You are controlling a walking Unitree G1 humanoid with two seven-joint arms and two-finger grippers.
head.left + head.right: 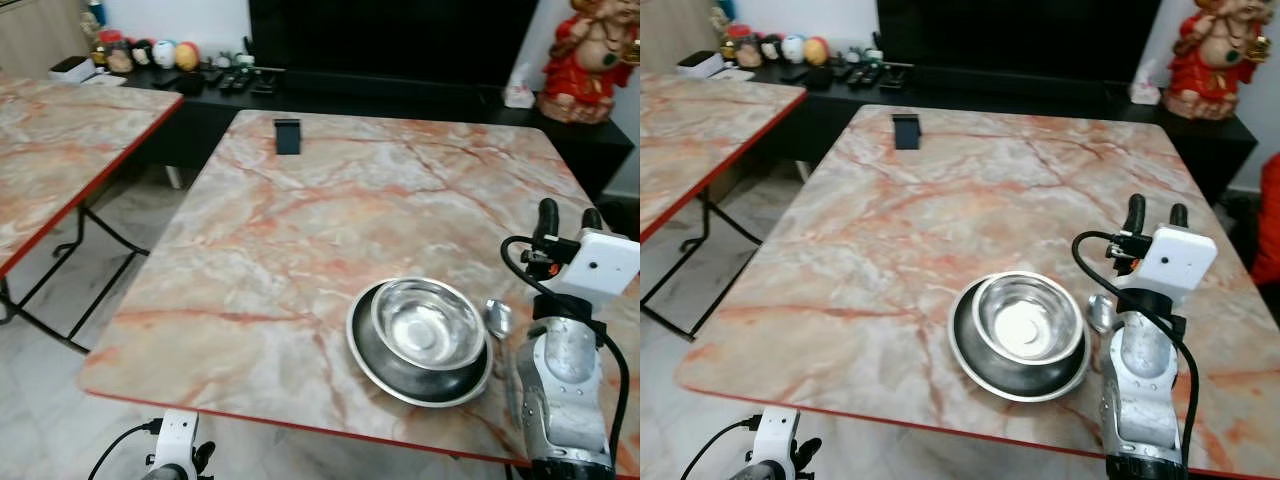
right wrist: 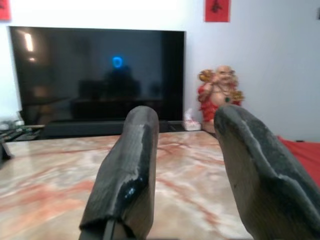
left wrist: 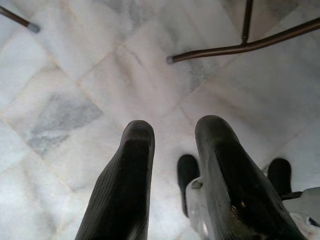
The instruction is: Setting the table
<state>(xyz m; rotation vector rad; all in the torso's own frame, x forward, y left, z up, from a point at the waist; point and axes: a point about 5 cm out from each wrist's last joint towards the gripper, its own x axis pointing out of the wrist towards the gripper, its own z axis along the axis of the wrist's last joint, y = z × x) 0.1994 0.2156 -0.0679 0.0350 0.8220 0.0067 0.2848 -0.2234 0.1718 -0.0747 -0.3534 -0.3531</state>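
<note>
Steel bowl (image 1: 428,322) sits nested in a round steel plate (image 1: 366,345) near the marble table's (image 1: 300,230) front-right corner, a steel spoon (image 1: 497,318) just beside. Right gripper (image 1: 568,219) hovers above, fingers spread, empty. The setting looks laid; withdrawing seems next. Left gripper (image 3: 172,165) hangs idle, parted.

Ahead of me: a black television (image 2: 97,77), a red figurine (image 1: 590,60) beside it, remotes (image 1: 232,78) on the low cabinet (image 1: 400,100).

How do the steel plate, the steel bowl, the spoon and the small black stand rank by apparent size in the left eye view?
1. Steel plate, widest.
2. Steel bowl, sitting on the plate.
3. Spoon and black stand: unsure. They look similar, the stand is farther away, and the right arm hides part of the spoon.
</note>
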